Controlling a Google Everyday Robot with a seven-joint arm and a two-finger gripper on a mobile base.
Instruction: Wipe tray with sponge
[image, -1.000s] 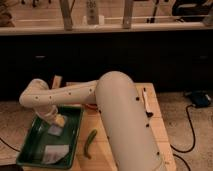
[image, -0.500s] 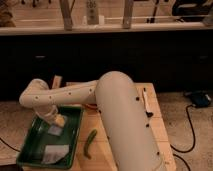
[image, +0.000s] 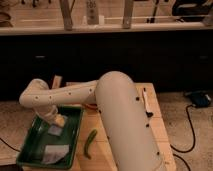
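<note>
The dark green tray (image: 35, 145) lies at the front left of the wooden table. The sponge (image: 58, 122), yellow with a pale grey-blue face, lies in the tray's far part. My gripper (image: 50, 120) reaches down into the tray from the white arm's bent wrist, and its tip meets the sponge on the sponge's left side. A larger flat pale grey patch (image: 55, 152) lies in the near part of the tray. The arm's large white link (image: 125, 125) hides the middle of the table.
A slim green pod (image: 90, 143) lies on the wooden table (image: 160, 135) just right of the tray. A thin white and black tool (image: 145, 100) lies at the right. A small wooden block (image: 57, 80) stands behind the arm. Cables (image: 192, 135) run over the floor at the right.
</note>
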